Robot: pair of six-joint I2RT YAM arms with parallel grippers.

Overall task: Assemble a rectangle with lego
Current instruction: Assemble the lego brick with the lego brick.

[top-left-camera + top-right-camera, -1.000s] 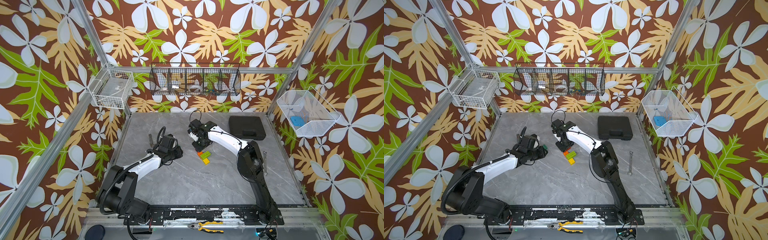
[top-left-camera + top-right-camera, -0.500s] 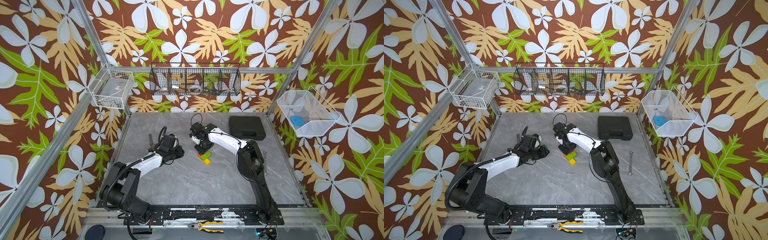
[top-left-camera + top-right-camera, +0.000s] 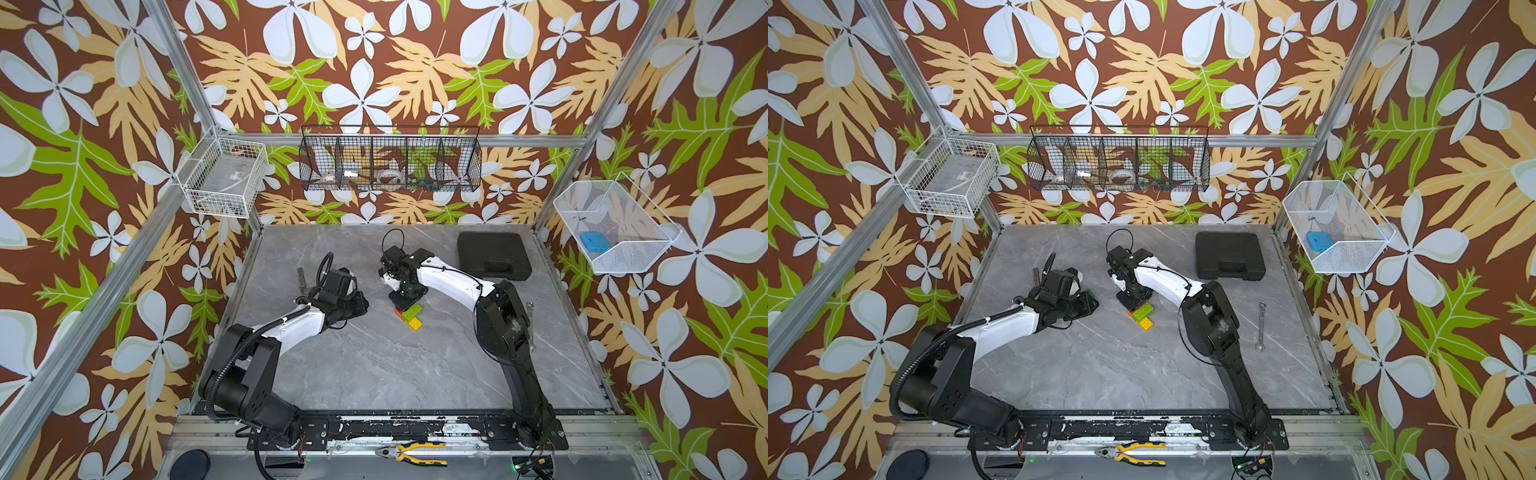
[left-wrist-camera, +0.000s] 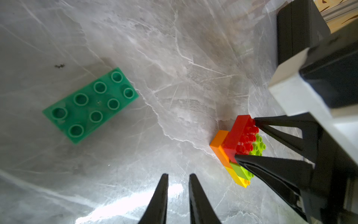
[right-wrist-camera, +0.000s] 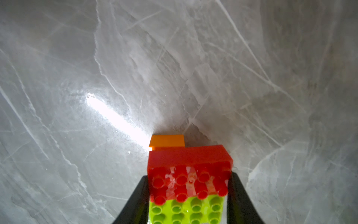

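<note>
Furthest left, the left end effector point(image 4: 178, 176) hangs low over the grey surface point(image 3: 374, 374) with its fingers slightly apart and nothing between them. The loose dark green brick point(image 4: 90, 105) lies flat and studs up close by, well apart from the build. If that end effector came down on the brick without spreading first, I judge it would shove the brick along the smooth stone rather than take it.

Mid-surface sits the unfinished rectangle point(image 3: 411, 316): the orange brick point(image 5: 167, 140) and yellow brick point(image 4: 241, 180) underneath, the red brick point(image 5: 188, 157) and lime brick point(image 5: 186, 209) laid across them. The right end effector point(image 5: 189, 175) pinches the red brick by its two short ends. Whether red is fully seated I cannot tell.

The likely failures start here — a lift before the pinch is let go could pull red off again, or carry the whole stack up. An off-centre push could tip or skid the build, since nothing braces it.

To the right, the black case point(image 3: 494, 253) and wrench point(image 3: 1261, 326) lie clear.
</note>
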